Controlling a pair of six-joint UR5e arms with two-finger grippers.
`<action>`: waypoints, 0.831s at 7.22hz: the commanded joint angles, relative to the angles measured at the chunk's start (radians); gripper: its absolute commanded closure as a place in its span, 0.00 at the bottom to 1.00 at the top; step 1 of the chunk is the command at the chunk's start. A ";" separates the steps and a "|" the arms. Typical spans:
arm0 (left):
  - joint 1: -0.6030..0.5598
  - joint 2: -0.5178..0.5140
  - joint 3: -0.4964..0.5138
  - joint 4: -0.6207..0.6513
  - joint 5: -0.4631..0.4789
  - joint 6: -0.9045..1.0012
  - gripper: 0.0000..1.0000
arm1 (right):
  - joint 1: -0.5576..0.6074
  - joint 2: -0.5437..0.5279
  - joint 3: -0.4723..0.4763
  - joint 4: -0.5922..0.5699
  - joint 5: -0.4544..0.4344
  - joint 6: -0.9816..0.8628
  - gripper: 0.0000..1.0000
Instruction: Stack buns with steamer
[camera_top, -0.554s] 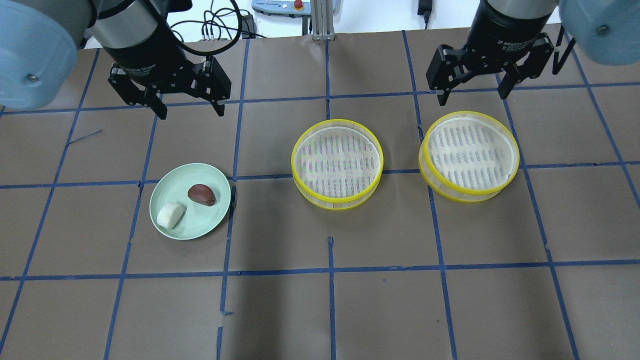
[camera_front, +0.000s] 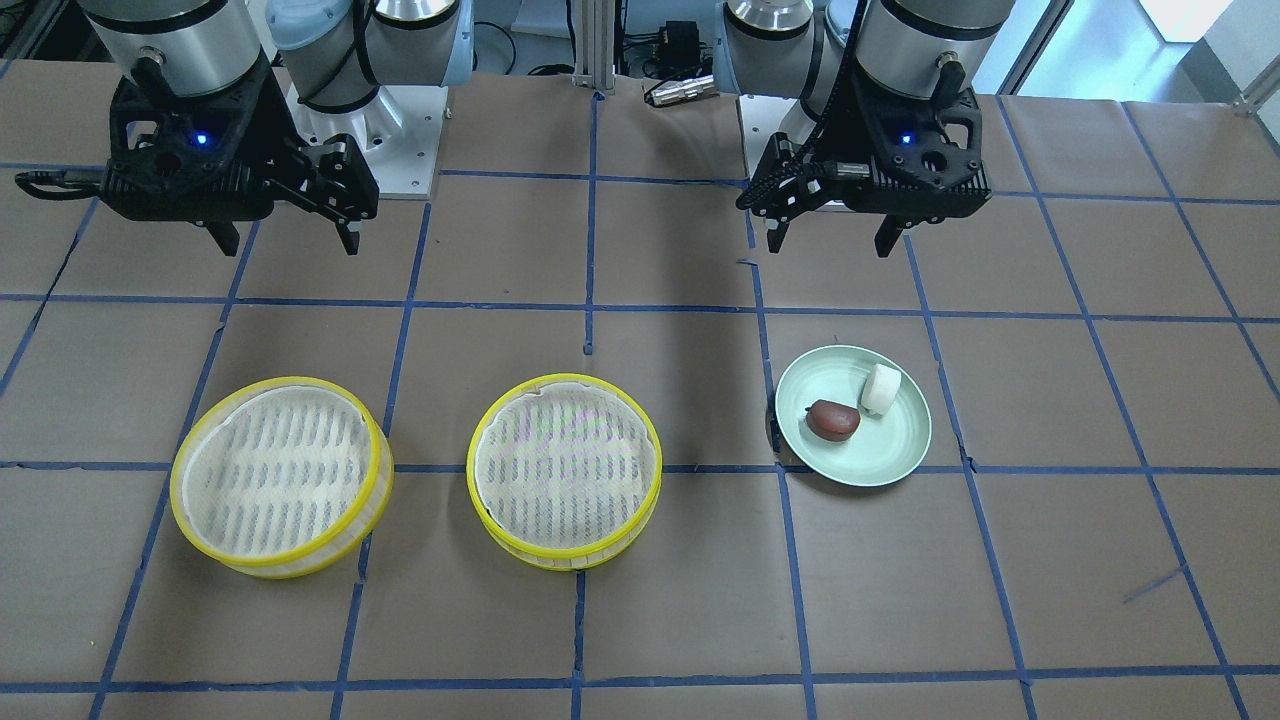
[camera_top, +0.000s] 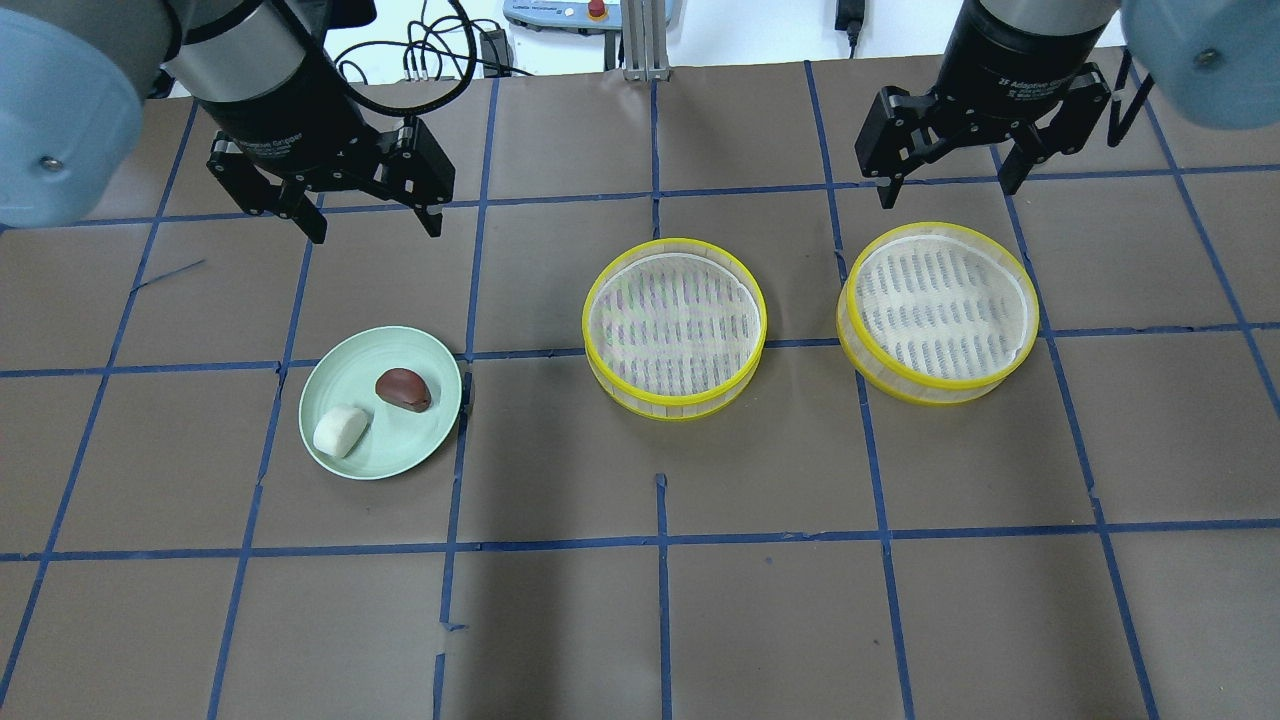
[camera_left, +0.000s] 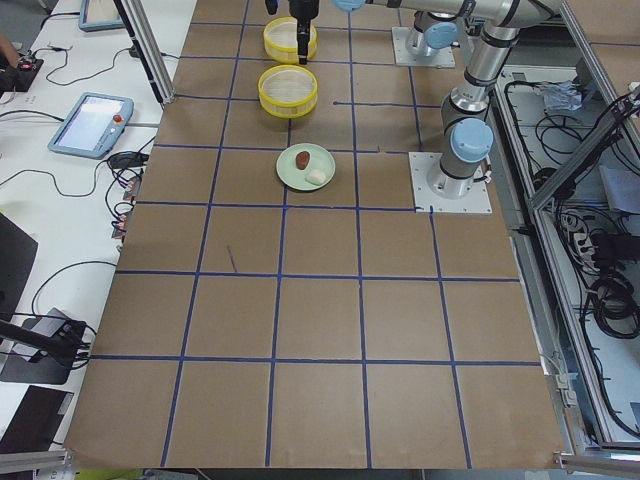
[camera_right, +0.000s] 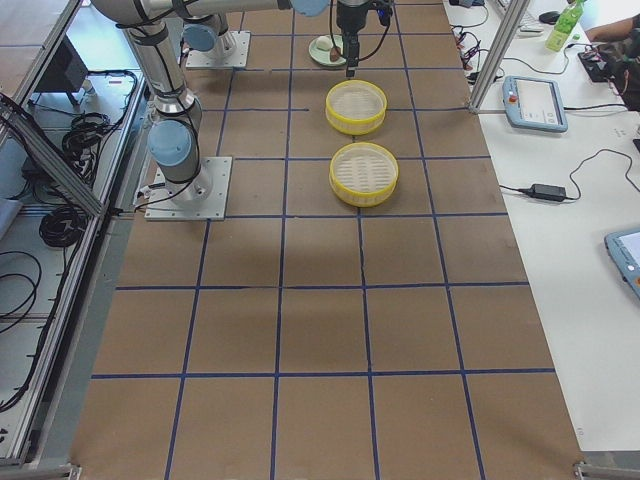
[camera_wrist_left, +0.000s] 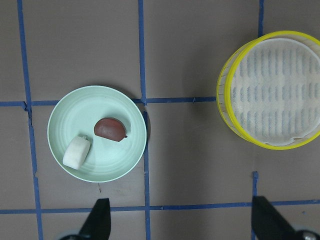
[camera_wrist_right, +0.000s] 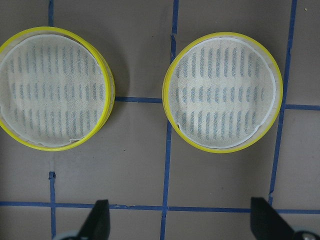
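A white bun (camera_top: 340, 431) and a reddish-brown bun (camera_top: 403, 388) lie side by side on a pale green plate (camera_top: 400, 450) at the left. They also show in the left wrist view, white (camera_wrist_left: 76, 152) and brown (camera_wrist_left: 110, 129). Two yellow-rimmed steamer trays stand empty, one mid-table (camera_top: 675, 325) and one at the right (camera_top: 938, 310). My left gripper (camera_top: 377, 232) is open and empty, high above the table behind the plate. My right gripper (camera_top: 947, 198) is open and empty, above the far edge of the right steamer.
The table is brown paper (camera_top: 640, 620) with a grid of blue tape. Cables and a pendant (camera_top: 560, 12) lie beyond the far edge. The two steamers stand close together, seen side by side in the right wrist view (camera_wrist_right: 222, 97).
My left gripper has shifted a little to the left. My right gripper has barely moved. The buns, plate and steamers lie as before.
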 joint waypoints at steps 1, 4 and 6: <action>0.065 -0.003 -0.047 -0.003 -0.002 0.035 0.00 | -0.080 0.012 0.022 -0.007 0.000 -0.071 0.00; 0.197 -0.073 -0.304 0.186 0.103 0.321 0.00 | -0.216 0.076 0.086 -0.133 0.000 -0.182 0.00; 0.213 -0.162 -0.360 0.258 0.122 0.443 0.01 | -0.299 0.127 0.221 -0.348 0.000 -0.263 0.01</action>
